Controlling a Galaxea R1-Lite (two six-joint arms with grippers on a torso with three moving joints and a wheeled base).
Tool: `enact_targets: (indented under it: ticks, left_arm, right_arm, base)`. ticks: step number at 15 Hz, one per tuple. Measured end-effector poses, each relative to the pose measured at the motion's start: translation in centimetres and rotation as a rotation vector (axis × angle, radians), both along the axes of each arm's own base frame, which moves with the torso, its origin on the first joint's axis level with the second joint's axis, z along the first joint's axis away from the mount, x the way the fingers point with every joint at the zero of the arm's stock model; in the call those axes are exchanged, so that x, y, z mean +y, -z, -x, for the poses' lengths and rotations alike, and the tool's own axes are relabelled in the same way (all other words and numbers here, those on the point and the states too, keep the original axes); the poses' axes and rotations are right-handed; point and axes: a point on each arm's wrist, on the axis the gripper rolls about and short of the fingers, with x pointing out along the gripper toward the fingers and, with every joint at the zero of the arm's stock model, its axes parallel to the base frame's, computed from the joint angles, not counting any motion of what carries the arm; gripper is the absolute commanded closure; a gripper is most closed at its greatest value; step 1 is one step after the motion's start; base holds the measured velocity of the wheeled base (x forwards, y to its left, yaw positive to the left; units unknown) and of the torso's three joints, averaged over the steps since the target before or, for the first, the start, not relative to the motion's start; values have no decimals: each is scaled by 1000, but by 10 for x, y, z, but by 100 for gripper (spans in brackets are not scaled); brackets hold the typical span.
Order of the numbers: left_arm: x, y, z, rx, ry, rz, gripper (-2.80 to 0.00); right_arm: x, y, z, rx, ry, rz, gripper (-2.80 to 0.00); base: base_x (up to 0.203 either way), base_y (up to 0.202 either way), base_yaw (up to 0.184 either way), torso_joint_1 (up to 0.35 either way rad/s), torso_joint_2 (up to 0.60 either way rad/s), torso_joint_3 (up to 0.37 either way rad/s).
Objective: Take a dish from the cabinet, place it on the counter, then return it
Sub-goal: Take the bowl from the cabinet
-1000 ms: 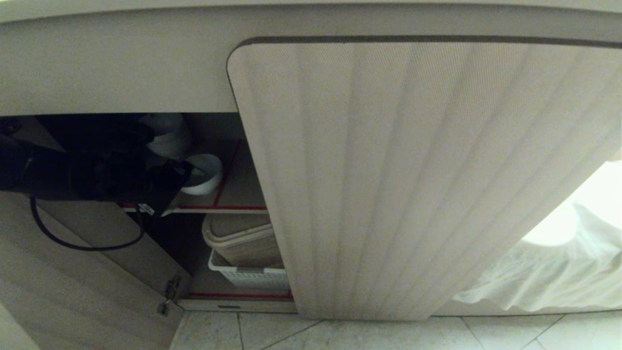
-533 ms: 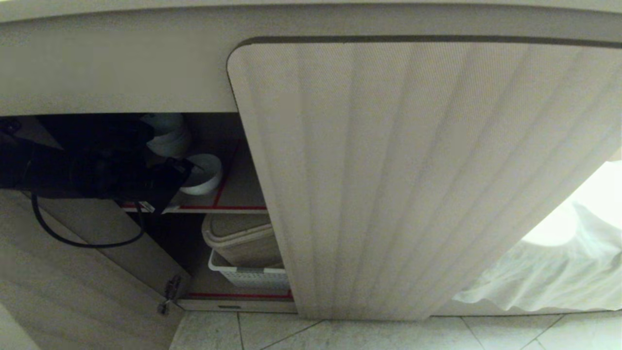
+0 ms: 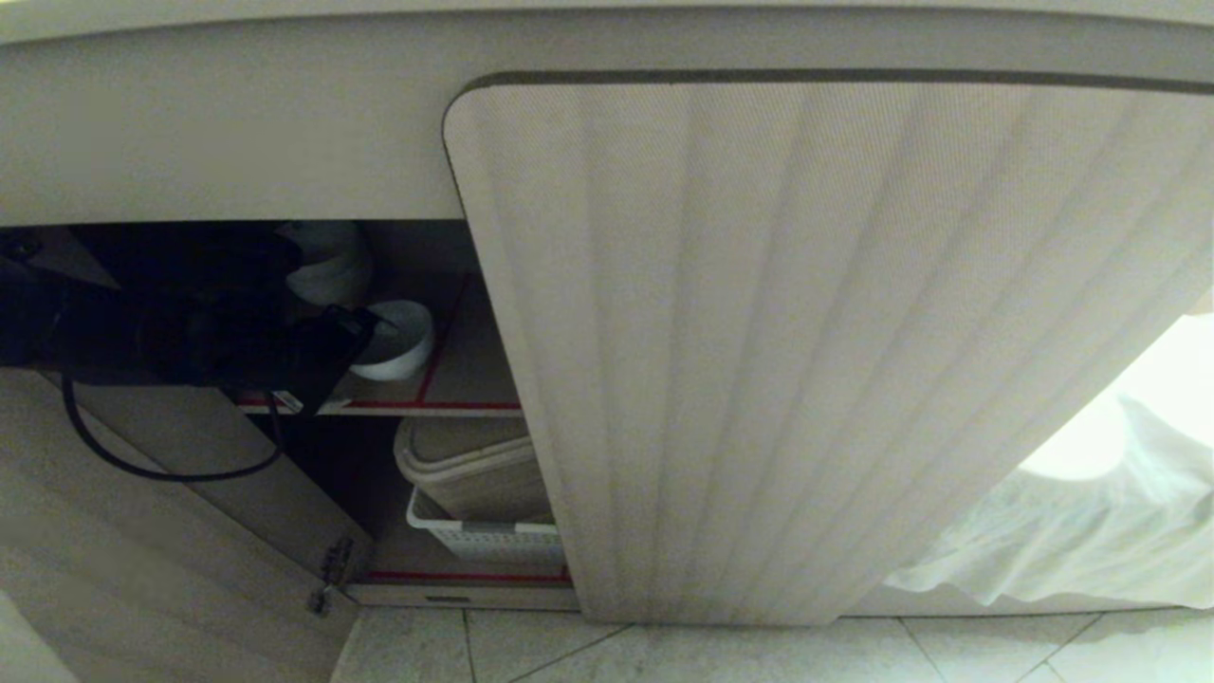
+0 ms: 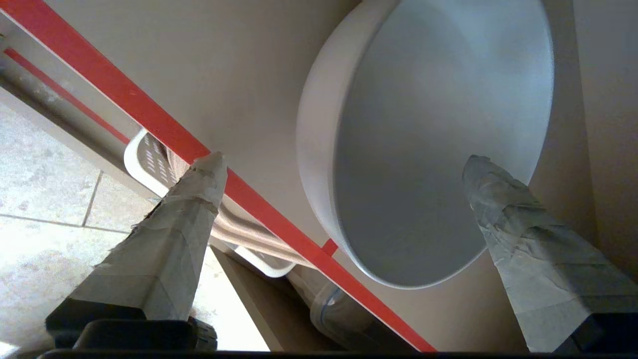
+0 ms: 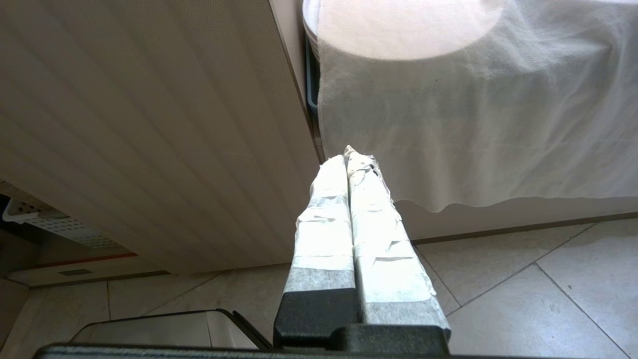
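The dish, a small white bowl, stands on the cabinet's upper shelf, just behind its red tape edge. My left arm reaches into the open cabinet from the left, and its end is right beside the dish. In the left wrist view the dish fills the space ahead of my left gripper, which is open wide. One fingertip overlaps the dish's rim and the other stands apart over the red tape. My right gripper is shut and empty, hanging low by the closed door. The counter top is out of view.
A stack of pale bowls sits behind the arm on the same shelf. Below it a white basket holds beige containers. The ribbed closed door fills the middle, the open door hangs at the lower left, and a white cloth lies at the right.
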Motion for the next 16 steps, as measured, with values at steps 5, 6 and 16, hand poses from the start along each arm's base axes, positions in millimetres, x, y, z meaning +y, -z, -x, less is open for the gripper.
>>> enact_targets:
  ticks: [5,6,16]
  left_arm:
    - [1,3,-1,6,-1,-1,-280]
    - [0,3,-2,7,0,-1,-280]
    - [2,3,-12,-13,-5,-3,0]
  right_arm:
    - [0,0,0,0,0,0,0]
    - [0,0,0,0,0,0,0]
    - [0,0,0,0,1,0,0]
  base:
    - [0,0,0,0,0,0]
    - [0,0,0,0,0,0]
    - [0,0,0,0,0,0]
